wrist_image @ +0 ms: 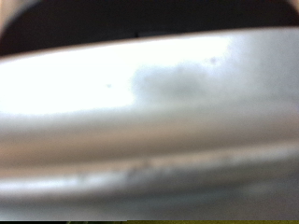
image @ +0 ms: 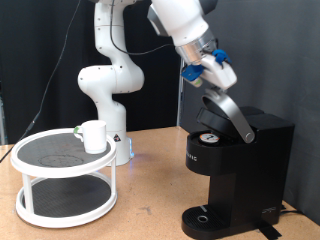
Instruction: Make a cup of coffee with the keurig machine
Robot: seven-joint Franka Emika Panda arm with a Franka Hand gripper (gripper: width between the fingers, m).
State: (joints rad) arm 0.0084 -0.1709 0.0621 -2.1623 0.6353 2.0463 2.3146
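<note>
arm angled down, fingers (image: 213, 88) apparently touching raised lid (image: 226, 110)

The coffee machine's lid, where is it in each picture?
Exterior view: the lid stands raised above the keurig machine, right of centre, with the gripper at its upper end.
Wrist view: a blurred silver-grey band fills the picture, probably the lid.
Shared landmark: the lid's silvery surface.

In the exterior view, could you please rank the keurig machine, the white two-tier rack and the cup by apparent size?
1. keurig machine, lid raised, the tool at the lid.
2. two-tier rack: it looks somewhat smaller overall, though nearly as wide.
3. cup on the rack's upper shelf, clearly smallest.
</note>
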